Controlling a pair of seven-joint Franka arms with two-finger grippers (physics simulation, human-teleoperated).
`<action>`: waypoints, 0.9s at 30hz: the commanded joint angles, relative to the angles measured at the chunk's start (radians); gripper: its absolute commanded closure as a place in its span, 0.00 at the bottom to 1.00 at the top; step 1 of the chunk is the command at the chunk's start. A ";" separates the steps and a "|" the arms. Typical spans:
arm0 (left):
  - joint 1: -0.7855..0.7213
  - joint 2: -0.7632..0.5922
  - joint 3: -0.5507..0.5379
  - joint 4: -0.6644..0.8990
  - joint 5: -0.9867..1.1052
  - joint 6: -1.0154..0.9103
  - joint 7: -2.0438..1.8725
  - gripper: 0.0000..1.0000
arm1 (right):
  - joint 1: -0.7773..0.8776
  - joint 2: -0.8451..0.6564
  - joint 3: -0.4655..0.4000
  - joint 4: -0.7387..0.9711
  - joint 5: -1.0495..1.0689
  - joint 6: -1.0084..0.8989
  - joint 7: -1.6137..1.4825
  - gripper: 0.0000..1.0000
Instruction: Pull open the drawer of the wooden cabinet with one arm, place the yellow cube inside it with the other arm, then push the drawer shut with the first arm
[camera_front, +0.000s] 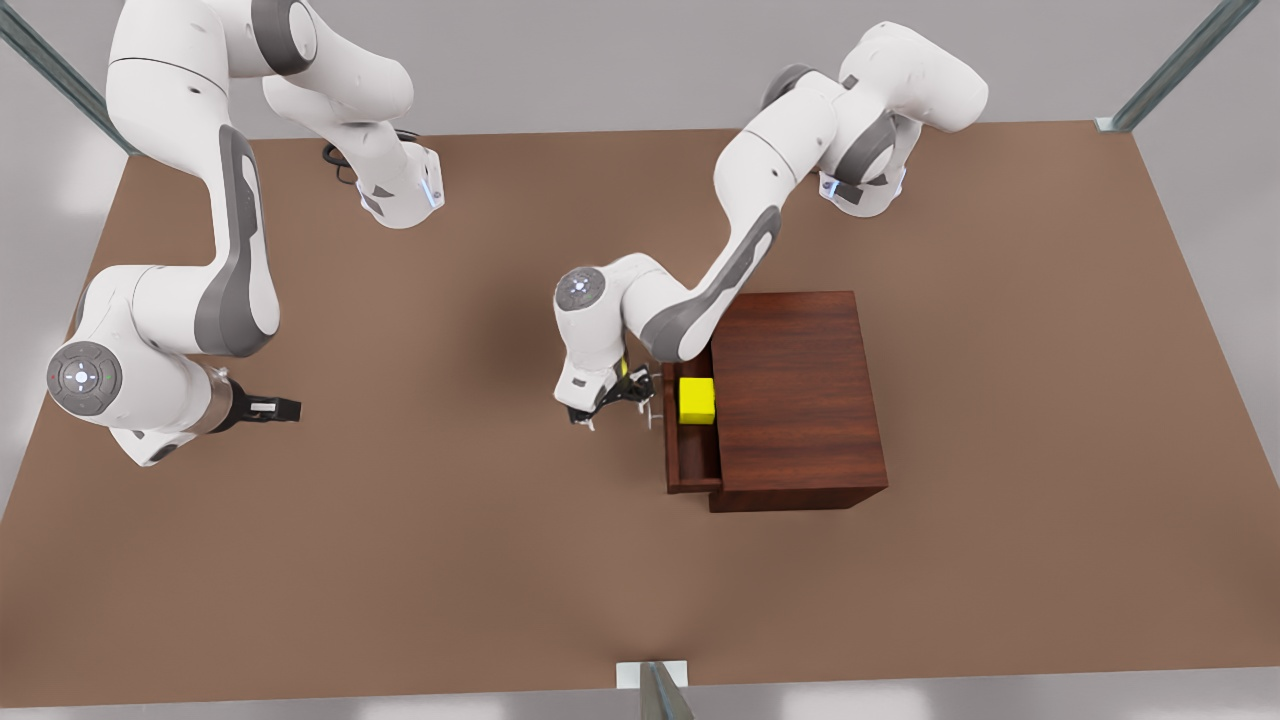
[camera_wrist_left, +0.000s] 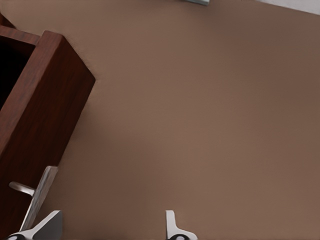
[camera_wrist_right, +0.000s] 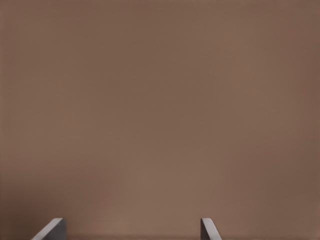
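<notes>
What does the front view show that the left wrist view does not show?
Front view alone: the yellow cube lying in the open drawer, the wooden cabinet top, and the right gripper waiting far off over the table. Left wrist view alone: the open fingertips close up. Both: the left gripper at the drawer's silver handle.

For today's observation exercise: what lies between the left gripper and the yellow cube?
In the front view, the drawer's front panel with its silver handle stands between the open left gripper and the cube, which sits inside the part-open drawer.
</notes>
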 joint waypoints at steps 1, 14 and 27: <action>0.018 -0.008 0.001 0.000 -0.040 -0.055 0.135 0.00 | 0.000 -0.001 0.000 0.000 0.001 0.000 -0.034 0.00; 0.092 -0.047 -0.001 -0.027 -0.074 -0.152 0.288 0.00 | 0.000 -0.001 0.000 0.000 0.002 0.000 -0.034 0.00; 0.381 -0.427 0.004 -0.024 -0.193 -0.577 0.910 0.00 | 0.000 -0.001 0.000 0.000 0.001 0.000 -0.034 0.00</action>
